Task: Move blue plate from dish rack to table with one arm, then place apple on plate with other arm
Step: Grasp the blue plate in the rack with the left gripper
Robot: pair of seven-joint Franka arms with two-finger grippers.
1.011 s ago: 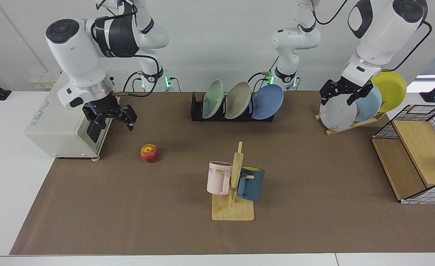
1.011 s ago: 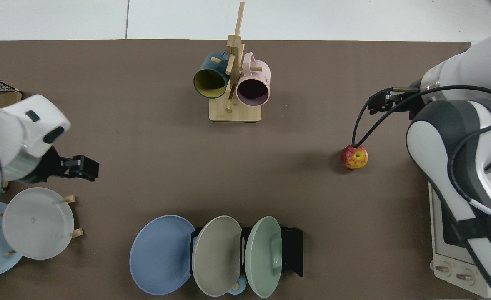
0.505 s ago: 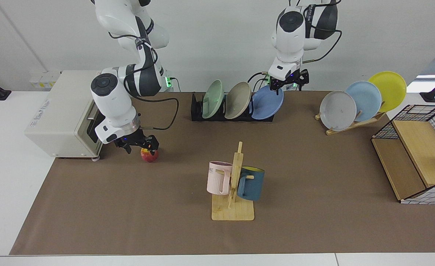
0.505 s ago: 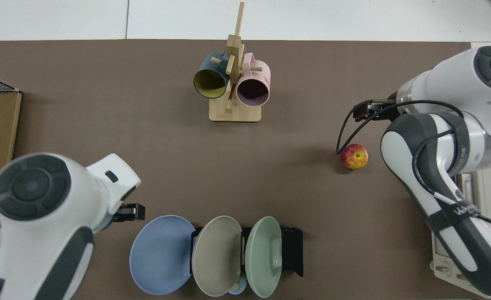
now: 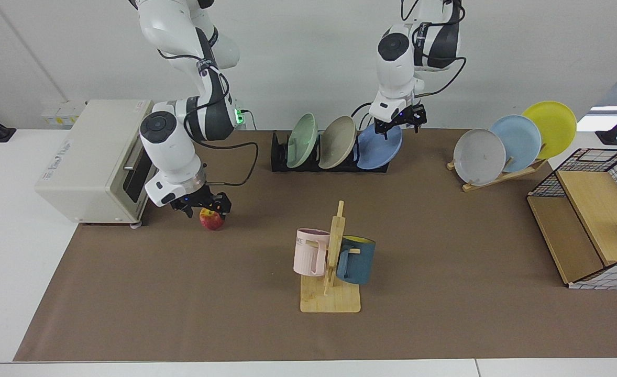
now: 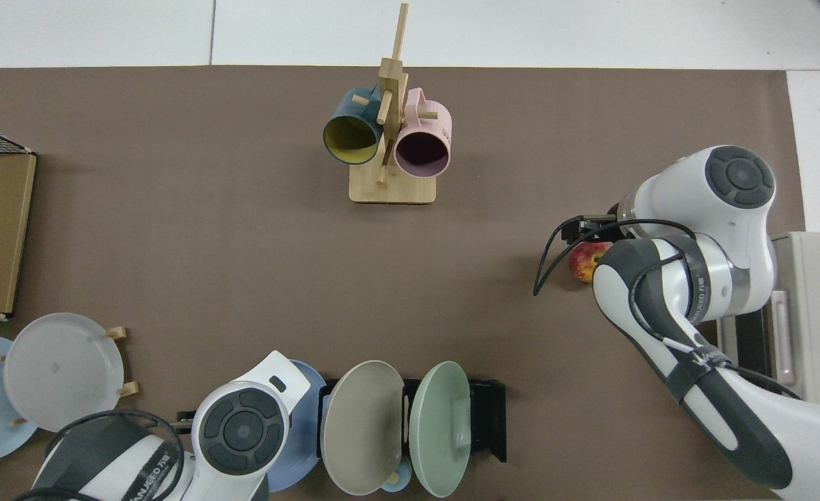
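Note:
The blue plate [image 5: 377,151] leans in the end slot of the black dish rack [image 5: 279,157], beside a beige and a green plate. My left gripper [image 5: 403,124] hangs open just over the plate's top rim. In the top view the left arm covers most of the blue plate [image 6: 307,424]. The apple [image 5: 211,220] lies on the brown mat of the table [image 5: 444,262], in front of the toaster oven. My right gripper [image 5: 206,207] is low over the apple, open, one finger on each side of its top. The right arm half hides the apple [image 6: 581,261] from above.
A wooden mug tree [image 5: 332,262] with a pink and a dark blue mug stands mid-table. A slanted wooden stand [image 5: 497,175] holds grey, pale blue and yellow plates. A toaster oven [image 5: 94,162] sits behind the right arm. A wire basket [image 5: 586,225] stands at the far side.
The right gripper has dropped down onto the apple. The left arm has swung from the wooden plate stand to the blue plate's rim and settled lower there.

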